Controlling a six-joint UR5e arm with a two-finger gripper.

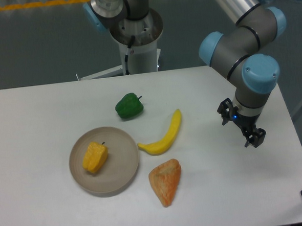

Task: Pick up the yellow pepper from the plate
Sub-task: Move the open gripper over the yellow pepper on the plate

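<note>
The yellow pepper [95,157] lies on the left part of the round beige plate [122,168], at the table's front left. It is small, lumpy and yellow-orange with a tiny dark stem at its top. My gripper [242,126] hangs above the table's right side, far to the right of the plate and pepper. Its dark fingers [256,137] are spread apart and nothing is between them.
A green pepper [129,106] sits behind the plate. A curved yellow banana [165,135] lies just right of the plate. An orange triangular wedge [166,181] lies at the front, right of the plate. The arm's base [136,37] stands at the table's back edge.
</note>
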